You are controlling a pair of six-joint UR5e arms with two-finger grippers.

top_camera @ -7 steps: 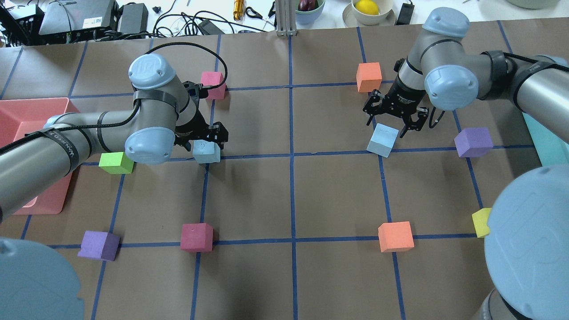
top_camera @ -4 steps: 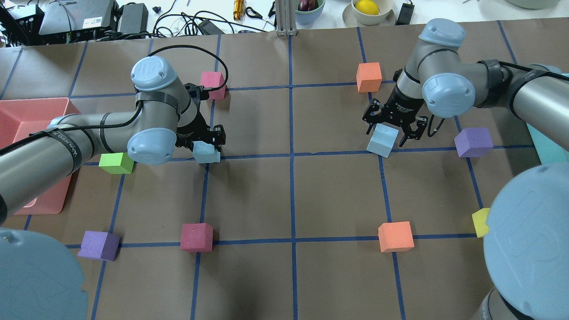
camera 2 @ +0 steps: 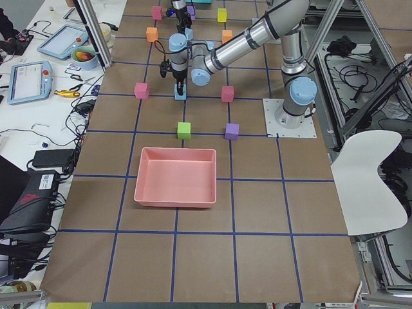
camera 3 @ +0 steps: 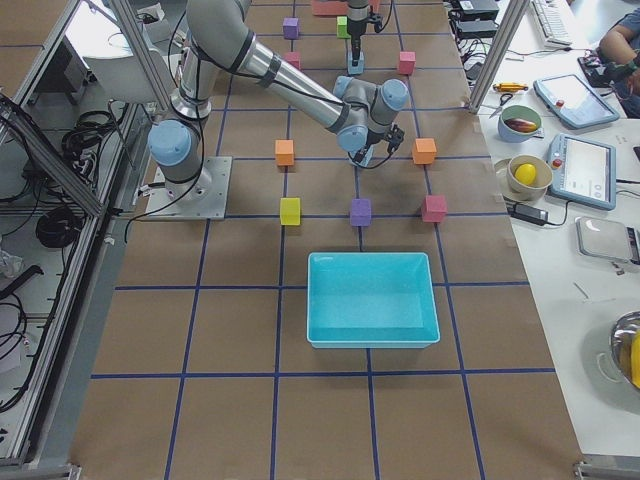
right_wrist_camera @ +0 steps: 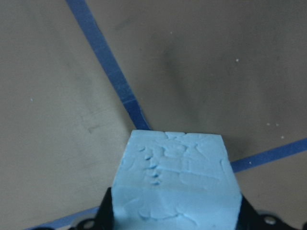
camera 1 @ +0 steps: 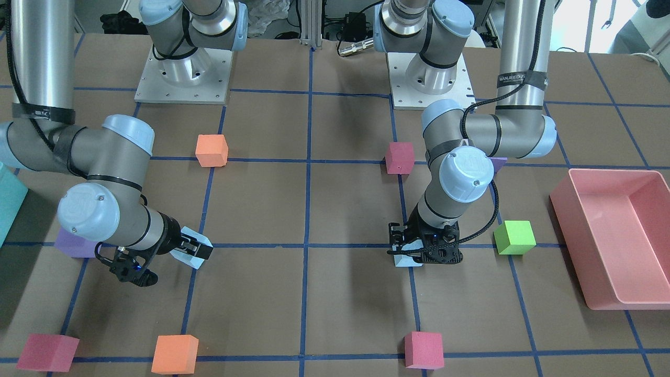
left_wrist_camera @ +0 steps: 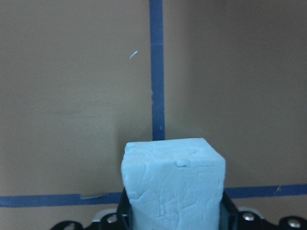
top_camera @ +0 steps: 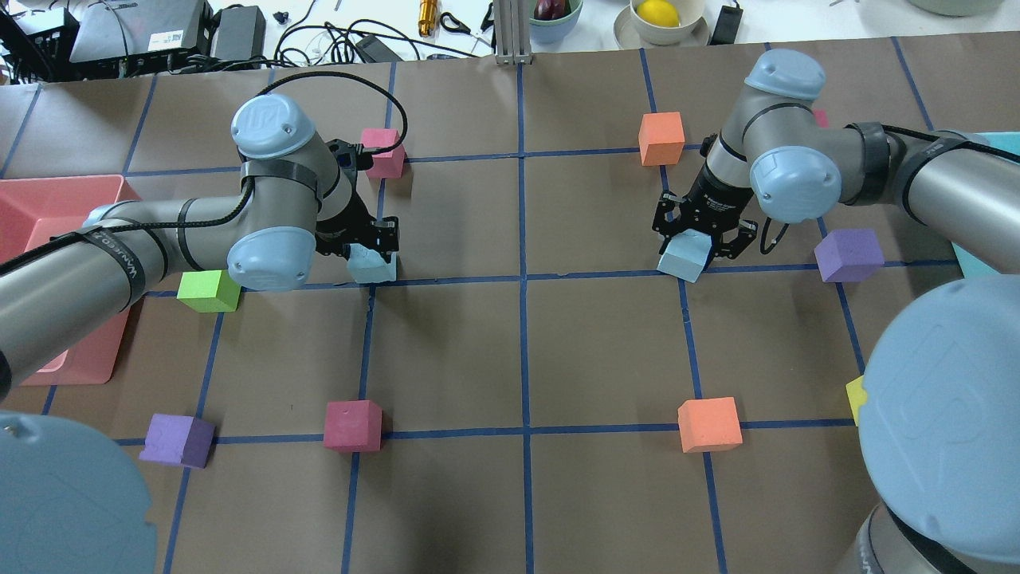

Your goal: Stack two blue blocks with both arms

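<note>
Two pale blue blocks sit on the brown table. One blue block [top_camera: 373,267] lies left of centre, and it also shows in the front view [camera 1: 404,260]. My left gripper [top_camera: 368,249] is low over it, closed, with a jaw on either side. The left wrist view shows this block [left_wrist_camera: 172,187] close up. The other blue block [top_camera: 684,259] lies right of centre, turned at an angle. My right gripper [top_camera: 703,239] is open and straddles its top, as the front view [camera 1: 162,261] shows. The right wrist view shows this block [right_wrist_camera: 176,182] filling the lower frame.
A green cube [top_camera: 209,291] and a pink bin [top_camera: 48,199] are left of the left arm. A purple cube [top_camera: 849,255] and an orange cube [top_camera: 661,137] flank the right gripper. A teal bin [camera 3: 372,258] stands at the right end. Other cubes lie nearer the robot.
The left gripper has closed on its blue block, and the right gripper has come down around the other. The right gripper also shifted slightly towards the robot. Neither block has moved.
</note>
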